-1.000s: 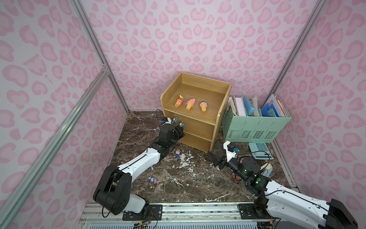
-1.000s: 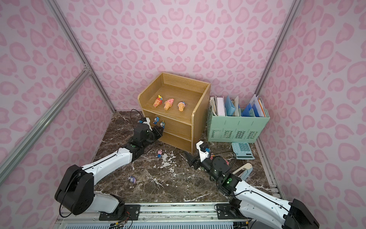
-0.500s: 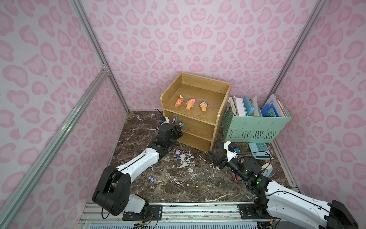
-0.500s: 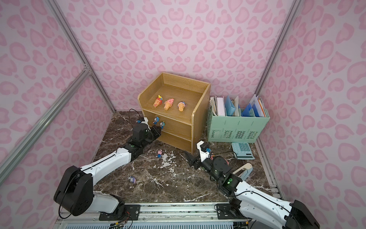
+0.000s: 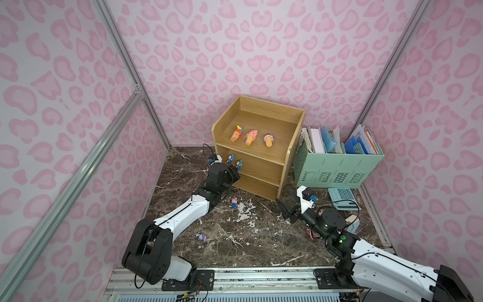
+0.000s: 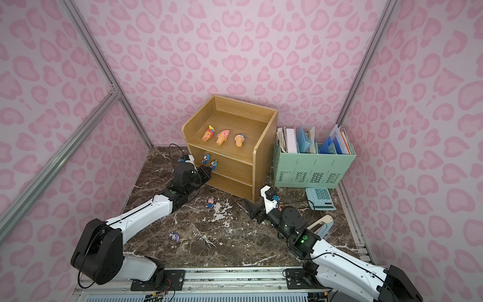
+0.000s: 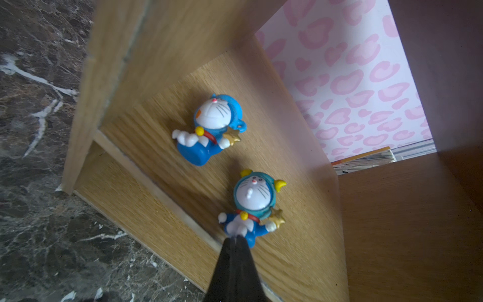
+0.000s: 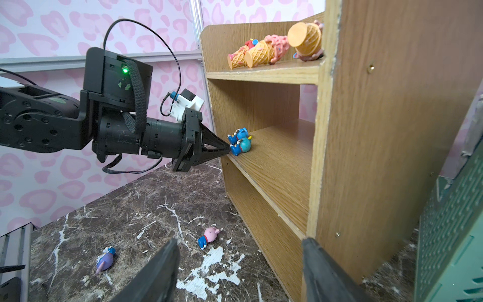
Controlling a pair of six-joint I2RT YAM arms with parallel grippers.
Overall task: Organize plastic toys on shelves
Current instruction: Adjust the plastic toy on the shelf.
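Where the closed left gripper (image 7: 236,240) touches a blue toy (image 7: 254,198), its feet are partly hidden; the right gripper (image 8: 240,240), fingers (image 8: 162,272) parted, is cropped.

Both top views look steeply down from the near edge toward the far wall (image 5: 248,52). Both wrist views sit low and close, sharing the middle tier of the shelves (image 8: 345,130).
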